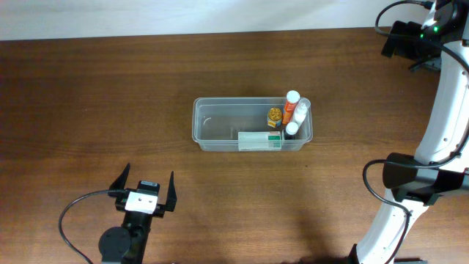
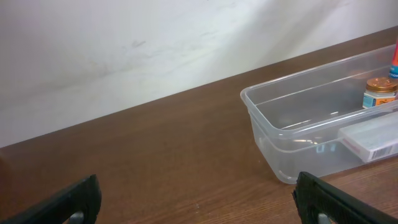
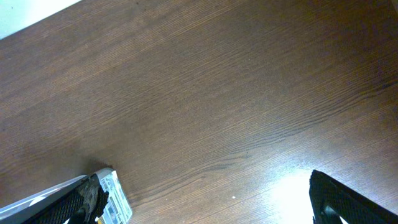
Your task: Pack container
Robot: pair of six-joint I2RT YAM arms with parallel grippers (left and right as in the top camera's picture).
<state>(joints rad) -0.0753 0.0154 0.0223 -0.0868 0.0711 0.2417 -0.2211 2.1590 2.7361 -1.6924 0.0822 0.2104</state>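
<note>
Container point(image 1: 220, 123): clear see-through plastic tub, rectangular, rounded corners, lipped rim. It sits mid-table with its long side running left to right. Left part of its floor is bare; small bottles point(image 1: 293, 110) stand upright at the right end, and a white box point(image 1: 260, 140) lies along the near wall. Left gripper point(image 1: 150, 173) sits at the near left, well apart from the tub, jaws spread wide, holding nothing. Right gripper point(image 3: 205, 193) is likewise wide and empty, over bare wood.
</note>
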